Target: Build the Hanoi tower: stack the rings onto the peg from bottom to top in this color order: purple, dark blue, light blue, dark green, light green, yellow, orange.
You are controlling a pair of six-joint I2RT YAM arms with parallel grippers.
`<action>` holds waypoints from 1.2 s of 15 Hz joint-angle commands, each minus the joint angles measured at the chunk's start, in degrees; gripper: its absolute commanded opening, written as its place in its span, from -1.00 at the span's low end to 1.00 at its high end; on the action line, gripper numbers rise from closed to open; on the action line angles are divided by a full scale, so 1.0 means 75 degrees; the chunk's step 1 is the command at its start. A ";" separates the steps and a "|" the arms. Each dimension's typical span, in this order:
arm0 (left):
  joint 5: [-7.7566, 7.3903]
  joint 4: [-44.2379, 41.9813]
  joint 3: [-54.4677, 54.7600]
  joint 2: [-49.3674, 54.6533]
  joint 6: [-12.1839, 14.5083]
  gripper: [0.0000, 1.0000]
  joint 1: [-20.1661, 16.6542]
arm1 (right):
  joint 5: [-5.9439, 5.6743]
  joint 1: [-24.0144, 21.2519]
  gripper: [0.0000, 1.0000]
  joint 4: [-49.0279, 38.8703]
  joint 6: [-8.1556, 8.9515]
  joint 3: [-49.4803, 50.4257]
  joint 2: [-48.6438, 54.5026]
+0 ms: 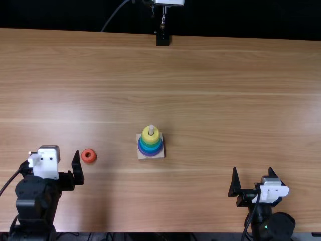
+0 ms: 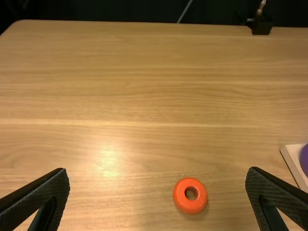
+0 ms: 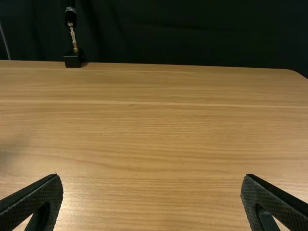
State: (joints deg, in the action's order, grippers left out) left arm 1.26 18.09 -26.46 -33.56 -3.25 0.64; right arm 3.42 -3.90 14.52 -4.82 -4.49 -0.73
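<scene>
Orange ring (image 1: 88, 160) on the surface (image 1: 210, 100), near the left claw (image 1: 67, 152), not touching it.
Both this claw's and the right claw's (image 1: 252, 170) fingers stand spread; the ring lies flat, round-edged and glossy, hole upward.

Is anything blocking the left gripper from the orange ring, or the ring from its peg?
Nothing visible stands between the left gripper and the small orange ring, or between that ring and the pale upright peg.

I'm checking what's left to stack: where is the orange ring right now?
In the top view, the orange ring lies flat on the table, left of the peg's base, beside the left gripper.
</scene>
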 commanded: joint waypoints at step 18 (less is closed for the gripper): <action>-0.0350 0.2988 -0.3855 -0.7467 -0.0045 1.00 0.0805 | 0.0064 -0.0054 1.00 0.0547 -0.0032 0.0470 0.0098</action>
State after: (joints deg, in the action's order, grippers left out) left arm -1.30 40.53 -53.30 -88.86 -3.29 6.55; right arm 3.42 -3.90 14.50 -4.86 -4.51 -0.73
